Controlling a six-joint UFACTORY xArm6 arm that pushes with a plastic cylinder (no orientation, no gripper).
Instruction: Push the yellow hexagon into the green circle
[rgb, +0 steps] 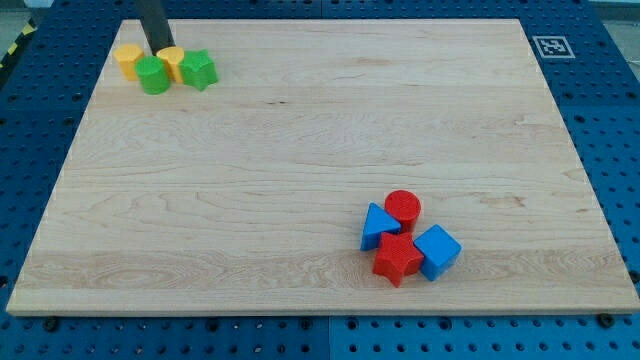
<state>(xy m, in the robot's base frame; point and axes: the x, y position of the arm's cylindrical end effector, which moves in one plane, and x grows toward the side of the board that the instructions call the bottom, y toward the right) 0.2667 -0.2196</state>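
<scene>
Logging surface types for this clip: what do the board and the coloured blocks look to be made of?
The board looks like pale wood with a smooth matte finish: grain lines run across it. The blocks, such as the green circle and red star, look like moulded plastic or painted wood: solid, even colour, slight sheen. I can't tell which.

— Where is the yellow hexagon (128, 59)?
— It lies flat, just to the view's left of my tip (160, 50), with its lower right edge touching the green circle (153, 76).
— And the green circle?
— It is a squat cylinder sitting upright just below my tip.
</scene>
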